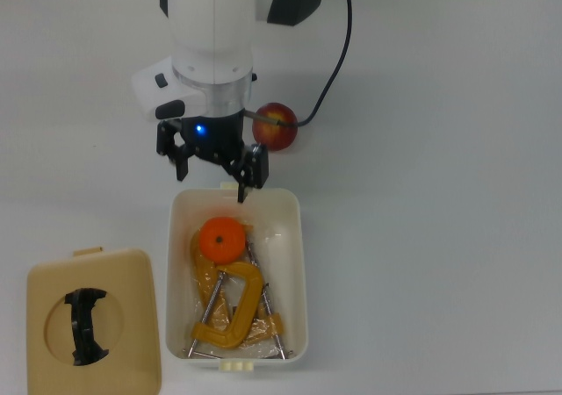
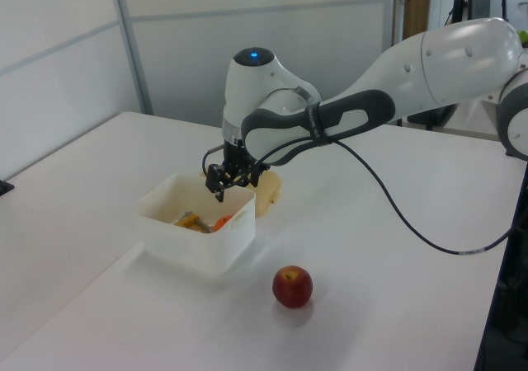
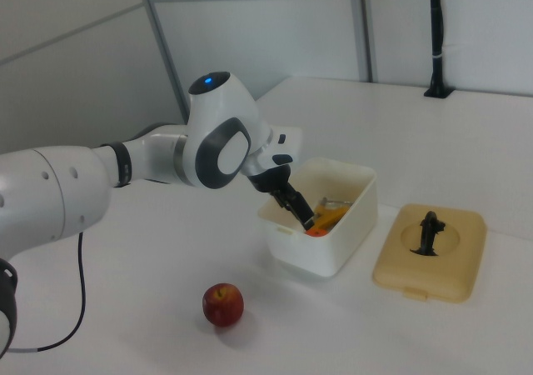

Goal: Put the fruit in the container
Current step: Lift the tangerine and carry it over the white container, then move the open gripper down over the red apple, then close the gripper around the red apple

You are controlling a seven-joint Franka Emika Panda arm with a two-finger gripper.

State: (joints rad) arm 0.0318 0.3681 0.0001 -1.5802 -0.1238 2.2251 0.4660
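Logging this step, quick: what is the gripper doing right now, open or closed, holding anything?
Gripper: open and empty, above the tub's end; the orange lies inside the tub on the clamps.

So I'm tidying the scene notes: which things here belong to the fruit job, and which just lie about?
Job:
- round bright orange fruit, in the tub
- red apple, on the table
- cream-white rectangular plastic tub
- open black two-finger gripper

Lying about:
- orange-yellow metal C-clamps, in the tub
- flat tan lid with black handle
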